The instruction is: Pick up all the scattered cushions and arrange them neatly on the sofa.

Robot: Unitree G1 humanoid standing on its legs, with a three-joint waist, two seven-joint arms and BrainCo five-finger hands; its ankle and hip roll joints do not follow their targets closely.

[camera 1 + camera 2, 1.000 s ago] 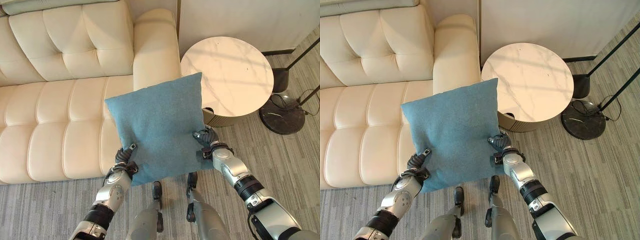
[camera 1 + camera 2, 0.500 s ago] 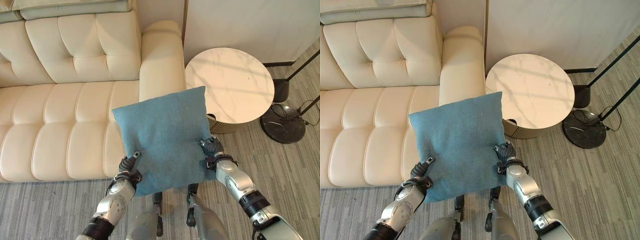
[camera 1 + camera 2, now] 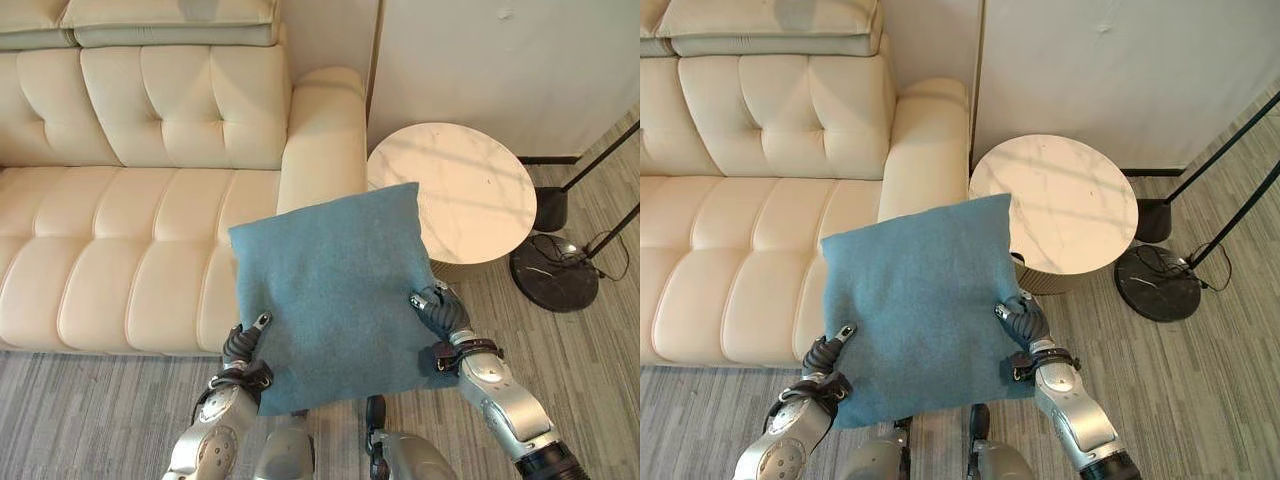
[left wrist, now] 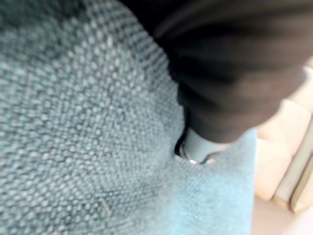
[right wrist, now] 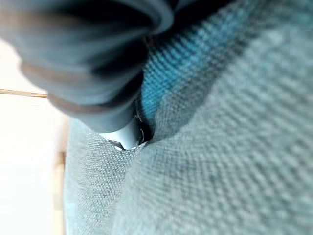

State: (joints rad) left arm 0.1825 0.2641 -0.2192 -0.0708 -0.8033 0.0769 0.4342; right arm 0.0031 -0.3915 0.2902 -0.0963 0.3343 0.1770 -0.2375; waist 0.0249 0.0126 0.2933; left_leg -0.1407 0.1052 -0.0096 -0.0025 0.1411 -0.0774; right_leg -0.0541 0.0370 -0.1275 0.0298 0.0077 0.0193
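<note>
A square teal-blue cushion (image 3: 335,290) hangs in the air in front of me, held flat between both hands, above the carpet just off the cream sofa's (image 3: 130,250) right end. My left hand (image 3: 240,352) is shut on the cushion's lower left edge, thumb on top. At the cushion's right edge my right hand (image 3: 440,312) is shut on the cloth as well. Close up, the teal weave (image 4: 88,147) bulges round my left thumb (image 4: 198,147), and the same cloth (image 5: 220,147) folds round my right thumb (image 5: 124,132).
The sofa's right armrest (image 3: 322,130) stands just beyond the cushion. A round marble-topped side table (image 3: 455,195) sits to the right of it, against a white wall. A floor lamp's black round base (image 3: 555,272) and slanted poles stand on the grey carpet at far right.
The camera has tilted up, so more of the sofa back and wall shows. The cushion stays held in both hands and sits a little closer and lower in view.
</note>
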